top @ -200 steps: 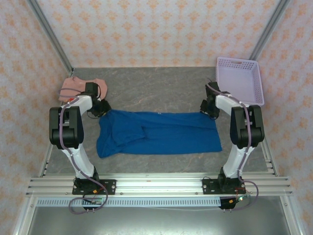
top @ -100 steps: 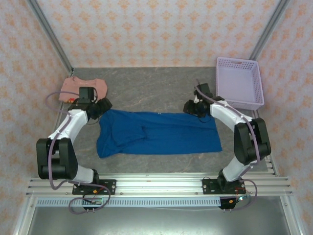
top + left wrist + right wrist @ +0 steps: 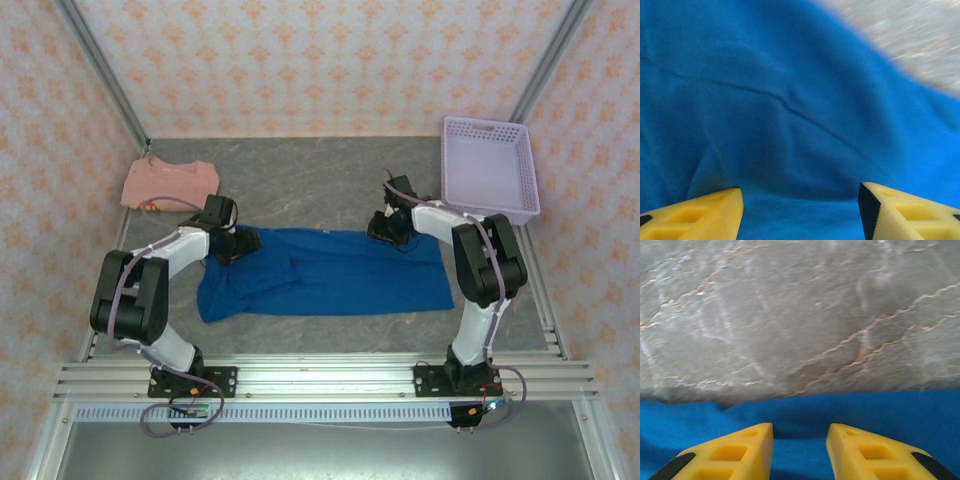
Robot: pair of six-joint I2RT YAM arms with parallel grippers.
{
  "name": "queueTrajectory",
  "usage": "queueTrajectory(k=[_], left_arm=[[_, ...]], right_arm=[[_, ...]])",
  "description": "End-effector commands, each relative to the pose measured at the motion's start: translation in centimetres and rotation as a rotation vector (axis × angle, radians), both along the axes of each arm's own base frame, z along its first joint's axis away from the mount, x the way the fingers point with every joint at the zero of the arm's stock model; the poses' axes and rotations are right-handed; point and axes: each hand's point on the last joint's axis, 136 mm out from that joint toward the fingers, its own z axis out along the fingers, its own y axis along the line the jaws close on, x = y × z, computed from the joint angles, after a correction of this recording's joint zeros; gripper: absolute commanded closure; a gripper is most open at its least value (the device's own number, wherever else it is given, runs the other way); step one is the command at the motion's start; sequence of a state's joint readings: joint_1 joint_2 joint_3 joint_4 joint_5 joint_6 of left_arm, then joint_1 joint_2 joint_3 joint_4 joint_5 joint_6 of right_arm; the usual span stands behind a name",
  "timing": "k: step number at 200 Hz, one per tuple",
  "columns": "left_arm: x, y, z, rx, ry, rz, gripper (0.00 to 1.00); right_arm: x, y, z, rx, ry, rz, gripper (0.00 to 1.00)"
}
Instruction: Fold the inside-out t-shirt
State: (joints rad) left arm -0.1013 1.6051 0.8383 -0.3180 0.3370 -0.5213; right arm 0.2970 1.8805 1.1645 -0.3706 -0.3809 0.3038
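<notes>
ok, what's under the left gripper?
The blue shirt, wrinkled, lies below the open left gripper, and nothing is pinched. Bare table shows past the cloth's edge. Whatever lies beneath the cloth is covered.

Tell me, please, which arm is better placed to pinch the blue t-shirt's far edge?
Right, probably: the right gripper sits at the far edge of the t-shirt, with bare table just beyond. The left gripper hangs open over the cloth's far-left corner.

Seen from above, both arms bend inward toward mid-frame, the left gripper (image 3: 235, 243) left of centre and the right gripper (image 3: 385, 225) right of centre. The left's yellow fingers (image 3: 695, 215) stand wide apart, while the right's fingers (image 3: 725, 455) leave a narrow gap.
</notes>
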Motion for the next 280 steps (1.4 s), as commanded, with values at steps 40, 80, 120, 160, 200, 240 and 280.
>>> queueTrajectory(k=[40,80,120,160,200,240,280], left_arm=[[-2.1,2.8,-1.7,0.084,0.038,0.022,0.36],[-0.6,2.4,2.8,0.057,-0.085,0.019,0.33],[-2.0,4.6,5.6,0.135,-0.145,0.092,0.18],[-4.5,8.8,4.7,0.199,-0.092,0.225,0.04],[-4.1,8.6,3.2,0.099,-0.045,0.218,0.0],[-3.6,8.0,1.6,0.079,-0.006,0.156,0.0],[-3.3,6.7,-0.4,0.011,0.03,0.124,0.0]], right_arm=[[0.9,-4.5,-0.6,-0.111,0.043,-0.082,0.65],[1.6,-3.1,4.0,-0.04,-0.074,-0.02,0.6],[-1.0,-0.2,7.4,0.005,-0.186,0.076,0.54],[-3.6,5.1,8.7,0.109,-0.264,0.209,0.42],[-5.9,10.7,9.2,0.215,-0.269,0.356,0.37],[-6.3,11.0,7.8,0.228,-0.242,0.355,0.38],[-6.4,11.0,7.6,0.23,-0.235,0.354,0.38]])
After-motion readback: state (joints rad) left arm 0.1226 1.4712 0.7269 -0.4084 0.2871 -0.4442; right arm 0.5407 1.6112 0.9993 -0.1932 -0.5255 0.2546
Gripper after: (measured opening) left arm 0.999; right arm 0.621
